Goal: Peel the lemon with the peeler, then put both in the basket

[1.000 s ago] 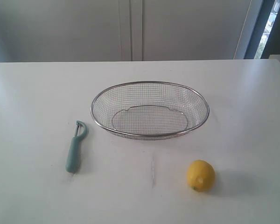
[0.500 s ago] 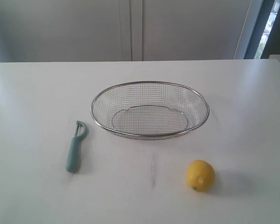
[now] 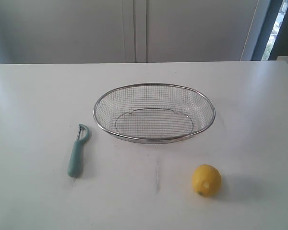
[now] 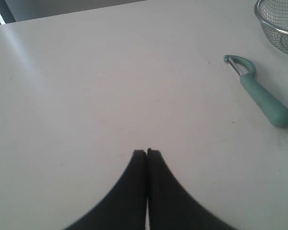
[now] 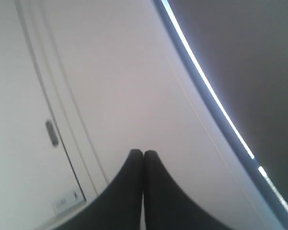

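Observation:
A yellow lemon [image 3: 206, 180] rests on the white table at the front right. The teal-handled peeler [image 3: 77, 151] lies at the front left, its looped head toward the basket. Between them, further back, stands the silver wire-mesh basket [image 3: 102, 127], with nothing inside. Neither arm shows in the exterior view. My left gripper [image 4: 147, 152] is shut and holds nothing; it hovers over bare table, with the peeler [image 4: 261, 93] and a bit of the basket rim [image 4: 273, 29] off to one side. My right gripper [image 5: 143, 153] is shut with nothing in it and faces a pale wall, away from the table.
The white table [image 3: 33, 96] spreads wide around all three objects. Pale cabinet doors [image 3: 134, 28] stand behind its far edge. A window strip [image 3: 278, 24] shows at the back right.

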Robot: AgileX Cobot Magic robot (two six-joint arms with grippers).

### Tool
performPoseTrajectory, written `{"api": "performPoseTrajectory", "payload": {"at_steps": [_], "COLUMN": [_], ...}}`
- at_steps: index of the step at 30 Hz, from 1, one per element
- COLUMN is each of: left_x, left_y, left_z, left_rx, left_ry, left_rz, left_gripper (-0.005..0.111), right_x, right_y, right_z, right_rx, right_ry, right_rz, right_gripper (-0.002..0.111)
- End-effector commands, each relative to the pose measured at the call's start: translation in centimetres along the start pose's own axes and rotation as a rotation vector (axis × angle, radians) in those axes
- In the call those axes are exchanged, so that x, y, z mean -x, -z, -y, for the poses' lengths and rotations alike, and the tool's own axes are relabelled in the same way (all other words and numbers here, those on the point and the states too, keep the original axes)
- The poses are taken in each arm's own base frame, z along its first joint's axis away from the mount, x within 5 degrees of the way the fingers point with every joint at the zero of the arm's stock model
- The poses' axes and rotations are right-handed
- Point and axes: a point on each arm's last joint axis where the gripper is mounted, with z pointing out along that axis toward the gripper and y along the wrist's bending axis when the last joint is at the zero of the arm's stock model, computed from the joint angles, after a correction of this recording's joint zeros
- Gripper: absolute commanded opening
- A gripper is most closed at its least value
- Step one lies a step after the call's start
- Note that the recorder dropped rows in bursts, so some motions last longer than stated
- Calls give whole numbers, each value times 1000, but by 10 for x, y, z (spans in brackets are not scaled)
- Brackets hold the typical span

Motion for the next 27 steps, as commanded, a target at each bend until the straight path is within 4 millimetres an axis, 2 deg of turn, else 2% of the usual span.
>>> {"api": "performPoseTrajectory", "payload": {"at_steps": [1, 3, 8, 14, 19, 22, 27], "left_x": [-1, -1, -1, -1, -1, -1, -1], "left_y": [0, 0, 0, 0, 0, 0, 0], "left_z": [1, 1, 1, 1, 1, 1, 1], "left_rx": [-7, -7, -7, -7, -7, -7, -7], "left_ry": [7, 7, 7, 7, 7, 7, 7], "left_rz": [2, 2, 2, 2, 2, 2, 2], "left_gripper": [0, 0, 0, 0, 0, 0, 0], "right_x": [3, -3, -20, -34, -48, -52, -52], "right_y": [2, 2, 2, -13, -35, -51, -78], "right_z": [17, 15, 13, 2, -6, -12, -33], "right_rx": [-169, -171, -192, -199, -246, -253, -131], "right_ry": [-473, -563, -547, -296, -121, -48, 93], "right_rz": [73, 15, -172, -439, -756, -887, -1076], "right_gripper": [0, 0, 0, 0, 0, 0, 0]}}
